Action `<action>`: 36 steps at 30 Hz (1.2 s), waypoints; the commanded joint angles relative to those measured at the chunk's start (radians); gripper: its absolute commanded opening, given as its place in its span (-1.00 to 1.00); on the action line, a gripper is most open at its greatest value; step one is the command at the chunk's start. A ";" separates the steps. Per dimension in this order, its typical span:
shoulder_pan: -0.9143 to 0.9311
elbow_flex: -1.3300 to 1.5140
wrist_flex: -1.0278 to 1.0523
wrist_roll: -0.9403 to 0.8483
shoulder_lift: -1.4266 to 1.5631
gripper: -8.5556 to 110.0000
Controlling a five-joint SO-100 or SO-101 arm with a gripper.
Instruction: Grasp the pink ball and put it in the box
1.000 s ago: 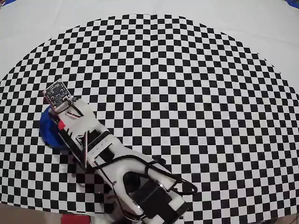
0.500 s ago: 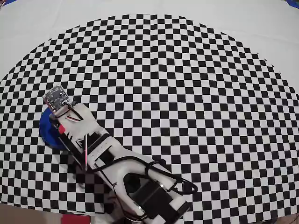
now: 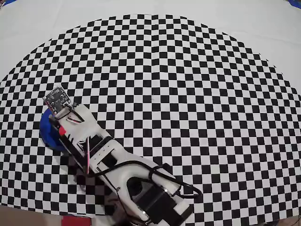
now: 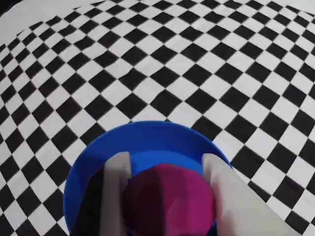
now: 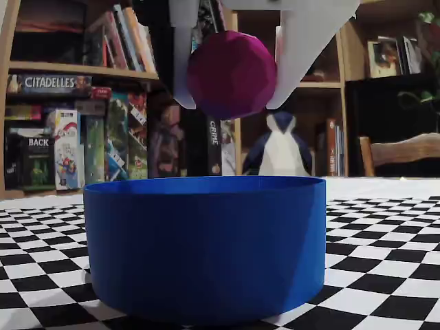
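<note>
The pink ball [image 5: 231, 74] hangs in the air straight above the open mouth of the blue box [image 5: 206, 247] in the fixed view, pinched between two white fingers. My gripper [image 5: 230, 103] is shut on it. In the wrist view the pink ball [image 4: 170, 201] sits between the fingers [image 4: 118, 169], with the box [image 4: 142, 140] directly below. In the overhead view only a sliver of the box [image 3: 47, 133] shows at the left, under the arm; the ball and my jaws are hidden there.
The white arm [image 3: 108, 160] stretches from the bottom edge toward the left over a black-and-white checkered mat [image 3: 188, 94]. Bookshelves [image 5: 75, 103] and a penguin figure [image 5: 282, 148] stand beyond the table's far edge.
The arm has hardly moved over the last second; the wrist crept slightly down and right over the box. The ball stays held.
</note>
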 commanded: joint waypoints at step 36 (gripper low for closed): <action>-0.002 0.023 0.006 -0.003 0.037 -0.84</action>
